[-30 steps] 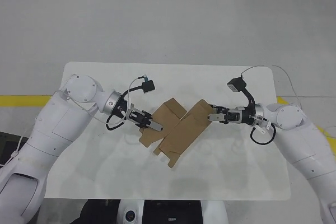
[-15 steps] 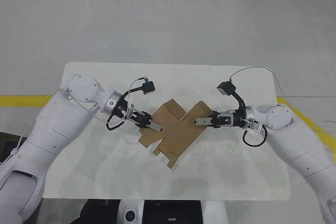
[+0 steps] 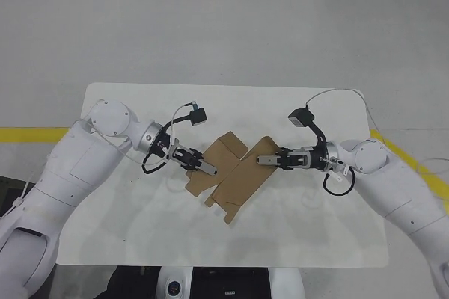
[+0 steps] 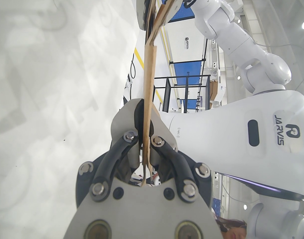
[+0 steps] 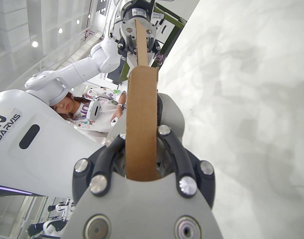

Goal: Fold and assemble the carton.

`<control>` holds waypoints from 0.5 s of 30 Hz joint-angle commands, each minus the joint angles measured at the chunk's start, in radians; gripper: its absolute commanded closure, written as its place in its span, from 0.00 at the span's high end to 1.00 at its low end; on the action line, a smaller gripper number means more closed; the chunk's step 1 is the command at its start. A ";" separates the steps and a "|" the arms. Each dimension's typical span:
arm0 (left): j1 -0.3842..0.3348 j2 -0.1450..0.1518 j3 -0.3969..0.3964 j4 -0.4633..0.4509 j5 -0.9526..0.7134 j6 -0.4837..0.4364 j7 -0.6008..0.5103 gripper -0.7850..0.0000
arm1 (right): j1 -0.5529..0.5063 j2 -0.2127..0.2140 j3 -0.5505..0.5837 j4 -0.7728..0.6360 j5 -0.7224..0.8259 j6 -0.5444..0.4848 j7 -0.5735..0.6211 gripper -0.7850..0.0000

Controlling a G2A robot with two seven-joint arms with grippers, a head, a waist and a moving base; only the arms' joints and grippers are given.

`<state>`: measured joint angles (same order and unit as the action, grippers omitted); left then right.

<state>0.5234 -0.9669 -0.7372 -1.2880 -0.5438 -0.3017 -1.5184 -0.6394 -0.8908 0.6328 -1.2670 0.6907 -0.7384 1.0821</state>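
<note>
**1. Carton.** Flat brown corrugated-cardboard carton (image 3: pixel 236 176), part-folded, flaps splayed at angles. It spans the gap betw. both sets of fingers, over the table. Can't tell if it rests flat. No. of layers at the fold is unclear.

**2. Left gripper** (image 3: pixel 207 169). Black-and-grey two-finger unit at the carton's near-left edge.
- Left wrist view: gripper (image 4: pixel 144 121) has its fingers (image 4: pixel 164 131) closed tight on a thin cardboard edge.
- The sheet (image 4: pixel 149 75) runs edge-on out past the fingertips toward the other arm.

**3. Right gripper** (image 3: pixel 264 160). Same type, at the carton's upper-right flap.
- Right wrist view: gripper (image 5: pixel 142 105) has its fingers (image 5: pixel 171 118) set part-way apart, one pressed to each side of a broad cardboard band (image 5: pixel 142 138) that fills the gap.
- Beyond the fingertips the band narrows to an edge that ends in the left gripper (image 5: pixel 138 50).

**4. Table.** White rectangular table (image 3: pixel 135 232), rounded corners, lying under both sets of fingers. Surface also seen at (image 4: pixel 55 75) and (image 5: pixel 241 100).

**5. Misc.**
- Yellow floor stripe (image 3: pixel 22 134), well beyond the table edge.
- White wall sign (image 4: pixel 188 43) w/ small dark print, far behind the fingertips.
</note>
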 commanded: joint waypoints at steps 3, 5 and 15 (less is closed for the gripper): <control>0.001 0.003 0.000 0.001 -0.008 0.000 0.000 0.00 | 0.011 0.003 -0.022 0.003 0.012 -0.010 -0.010 0.00; 0.001 0.005 -0.003 0.001 -0.014 0.000 0.000 0.00 | 0.015 0.004 -0.031 0.006 0.020 -0.017 -0.017 0.00; -0.002 0.012 -0.027 0.021 -0.033 -0.011 0.012 1.00 | 0.034 0.012 -0.061 0.036 0.042 -0.068 -0.068 0.00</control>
<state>0.5232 -0.9558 -0.7568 -1.2786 -0.5734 -0.3084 -1.5118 -0.6065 -0.8794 0.5713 -1.2411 0.7278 -0.7953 1.0252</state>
